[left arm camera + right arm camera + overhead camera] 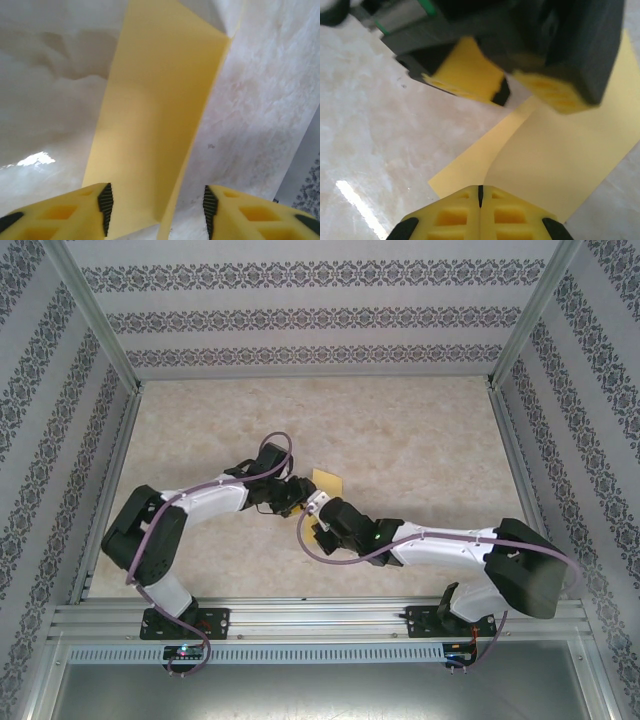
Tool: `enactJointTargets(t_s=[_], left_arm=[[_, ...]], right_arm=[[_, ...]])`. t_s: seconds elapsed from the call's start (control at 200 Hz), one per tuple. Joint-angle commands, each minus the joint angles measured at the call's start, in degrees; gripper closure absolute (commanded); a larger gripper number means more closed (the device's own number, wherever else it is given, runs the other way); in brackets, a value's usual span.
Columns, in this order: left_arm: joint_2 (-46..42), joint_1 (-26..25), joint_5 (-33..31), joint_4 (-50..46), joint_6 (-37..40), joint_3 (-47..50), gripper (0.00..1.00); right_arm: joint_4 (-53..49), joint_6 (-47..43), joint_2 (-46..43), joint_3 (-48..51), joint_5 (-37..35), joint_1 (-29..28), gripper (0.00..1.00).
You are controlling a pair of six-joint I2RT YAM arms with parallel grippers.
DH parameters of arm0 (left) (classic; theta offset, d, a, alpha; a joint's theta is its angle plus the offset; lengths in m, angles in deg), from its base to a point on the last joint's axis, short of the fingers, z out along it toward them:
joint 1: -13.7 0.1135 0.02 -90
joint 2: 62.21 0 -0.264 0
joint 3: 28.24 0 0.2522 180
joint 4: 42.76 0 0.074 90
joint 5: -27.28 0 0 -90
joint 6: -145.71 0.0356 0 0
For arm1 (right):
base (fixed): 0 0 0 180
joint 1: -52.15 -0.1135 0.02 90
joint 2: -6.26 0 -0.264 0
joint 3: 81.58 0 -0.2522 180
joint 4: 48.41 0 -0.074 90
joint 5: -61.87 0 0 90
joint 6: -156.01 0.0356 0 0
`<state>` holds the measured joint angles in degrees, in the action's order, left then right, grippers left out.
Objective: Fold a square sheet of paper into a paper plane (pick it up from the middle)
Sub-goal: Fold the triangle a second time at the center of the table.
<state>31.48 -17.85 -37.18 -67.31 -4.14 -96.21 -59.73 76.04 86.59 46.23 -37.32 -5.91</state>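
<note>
The sheet [155,110] stands folded along a crease, mid-tabletop [420,440]. The right tool [480,192] has its fingers pressed together on the sheet's edge (right where the crease ends). The left tool [157,202] straddles the sheet, fingers apart.

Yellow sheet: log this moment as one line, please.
sheet: creased, on table | left gripper: open, straddling sheet | right gripper: shut at sheet edge, grip unclear
</note>
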Motion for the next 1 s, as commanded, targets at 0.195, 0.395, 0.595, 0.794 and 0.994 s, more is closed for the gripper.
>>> enactJointTargets(t_s=[0.195,0.395,0.595,0.794,0.994], left_arm=[[-15.21,-0.45,-16.46,-15.20,4.04,3.89,0.45],[-22.39,-0.14,-21.04,-17.33,4.03,8.40,0.58],[-27.89,2.12,-18.32,-13.10,2.34,11.91,0.46],[-22.20,4.39,-4.84,0.80,-0.89,11.10,0.17],[-10.76,4.26,3.69,11.59,-2.81,7.68,0.11]], right_arm=[[8.96,10.16,0.21,2.26,6.51,1.71,1.00],[15.12,17.12,3.52,-1.23,9.09,1.76,1.00],[12.33,14.76,4.63,-5.94,8.91,1.29,1.00],[8.77,11.91,3.29,-4.85,6.62,0.32,1.00],[6.78,10.48,0.17,-1.60,5.51,0.14,1.00]])
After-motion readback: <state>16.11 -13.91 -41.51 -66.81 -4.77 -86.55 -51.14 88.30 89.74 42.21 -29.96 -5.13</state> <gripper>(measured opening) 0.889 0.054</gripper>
